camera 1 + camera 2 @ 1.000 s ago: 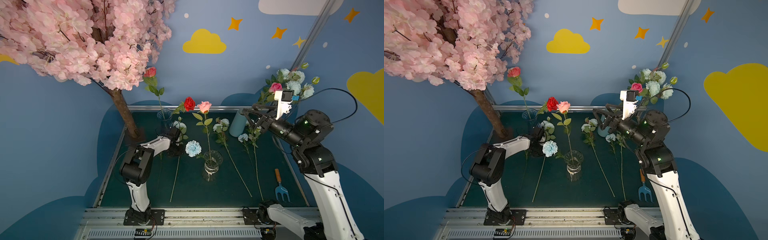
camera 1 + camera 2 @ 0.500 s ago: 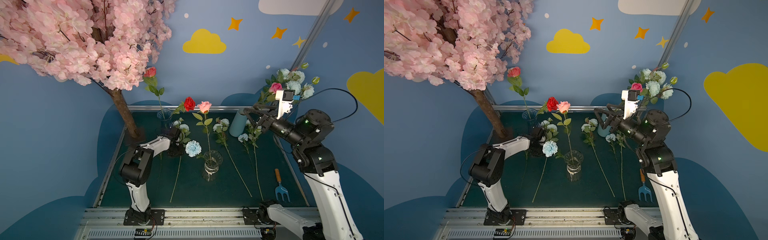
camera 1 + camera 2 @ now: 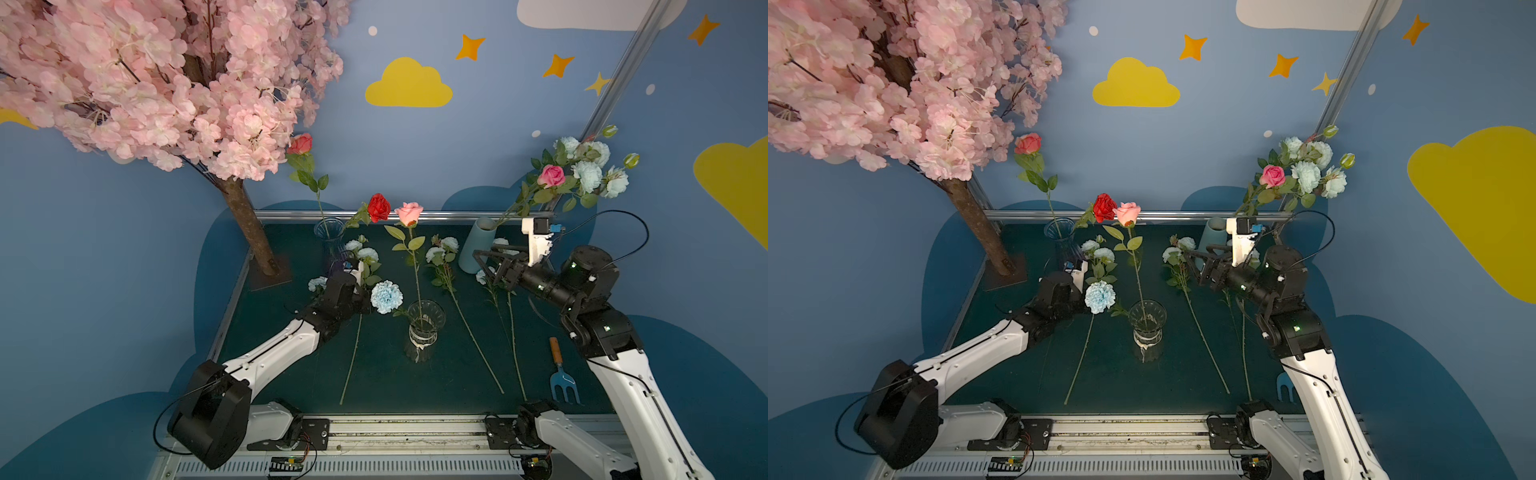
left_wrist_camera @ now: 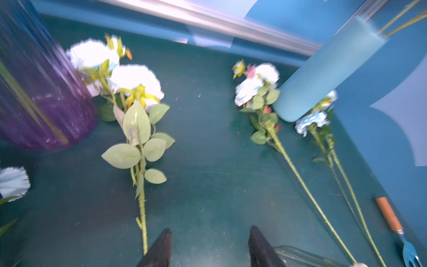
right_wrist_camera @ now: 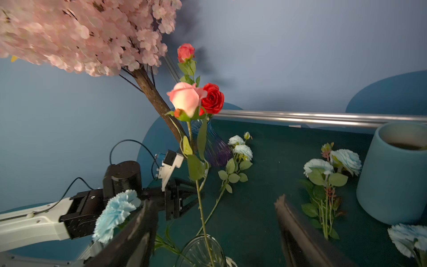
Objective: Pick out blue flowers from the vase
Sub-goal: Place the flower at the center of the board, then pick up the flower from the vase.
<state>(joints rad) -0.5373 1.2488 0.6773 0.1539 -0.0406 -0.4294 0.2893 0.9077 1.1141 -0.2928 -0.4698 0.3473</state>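
Left wrist view: left tool (image 4: 209, 248) stands apart, empty, one blue flower stem (image 4: 141, 203) lying beside it on the worktop (image 4: 208, 166). Right tool (image 5: 215, 233) stands wide, empty. We should lift clear without snagging leaves.

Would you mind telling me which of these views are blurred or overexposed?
Left wrist view: smeared by motion, the white-blue blooms blown out. Right wrist view: background sharp, the near fingers blurred. Both top views: sharp but dim over the table, with edges bowed.
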